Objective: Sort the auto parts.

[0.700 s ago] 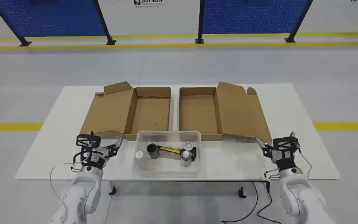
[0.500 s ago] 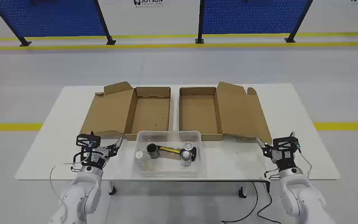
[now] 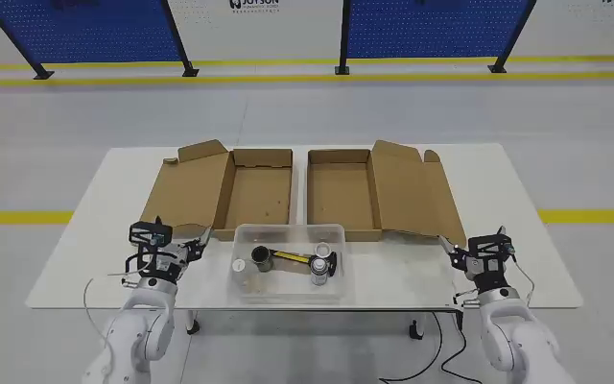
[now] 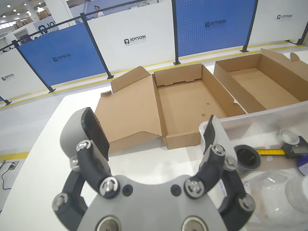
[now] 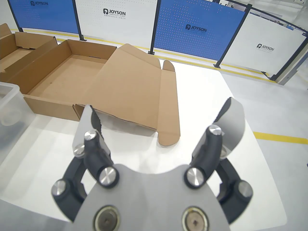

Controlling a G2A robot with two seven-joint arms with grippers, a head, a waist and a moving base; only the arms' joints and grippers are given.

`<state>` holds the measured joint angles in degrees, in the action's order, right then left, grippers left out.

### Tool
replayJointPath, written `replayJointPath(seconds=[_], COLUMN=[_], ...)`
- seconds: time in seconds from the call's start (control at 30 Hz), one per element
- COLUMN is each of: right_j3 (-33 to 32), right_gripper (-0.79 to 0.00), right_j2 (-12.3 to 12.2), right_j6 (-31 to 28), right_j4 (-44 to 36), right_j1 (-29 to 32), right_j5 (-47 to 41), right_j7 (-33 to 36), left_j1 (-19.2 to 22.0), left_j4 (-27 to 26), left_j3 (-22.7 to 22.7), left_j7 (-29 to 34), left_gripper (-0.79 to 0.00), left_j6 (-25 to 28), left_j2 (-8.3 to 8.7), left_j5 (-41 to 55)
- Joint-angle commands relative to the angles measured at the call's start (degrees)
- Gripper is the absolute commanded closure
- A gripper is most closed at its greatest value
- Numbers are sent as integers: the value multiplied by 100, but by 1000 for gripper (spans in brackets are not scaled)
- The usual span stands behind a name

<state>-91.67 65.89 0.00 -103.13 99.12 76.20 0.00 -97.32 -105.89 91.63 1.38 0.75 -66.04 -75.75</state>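
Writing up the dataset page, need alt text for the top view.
A clear bin of auto parts sits at the near edge of the table, with two open cardboard boxes side by side behind it. The left pincer and right pincer hang open either side, holding nothing.

In clear bin: black ring, caliper, white cap; L box, R box open behind.

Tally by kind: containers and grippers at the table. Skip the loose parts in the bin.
cardboard boxes: 2, both open
clear plastic bin: 1
grippers: 2, left gripper and right gripper, both open
Total: 5
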Motion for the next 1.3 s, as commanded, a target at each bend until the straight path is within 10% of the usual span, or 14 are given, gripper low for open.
replayJointPath(seconds=[0.0, 0.37, 1.27], right_j3=[0, 0, 0], right_gripper=[-785, -785, -785], right_j2=[0, 0, 0], right_j6=[0, 0, 0], right_j4=[0, 0, 0], right_j1=[0, 0, 0], right_j5=[0, 0, 0], right_j7=[0, 0, 0], left_j1=[-6, -615, -377], left_j4=[-227, -1260, -240], left_j3=[42, 339, -526], left_j7=[141, 1267, 1263], left_gripper=[-785, -785, -785], left_j6=[153, 1719, 2464], left_j2=[3, 72, 97], left_j5=[130, 1153, 512])
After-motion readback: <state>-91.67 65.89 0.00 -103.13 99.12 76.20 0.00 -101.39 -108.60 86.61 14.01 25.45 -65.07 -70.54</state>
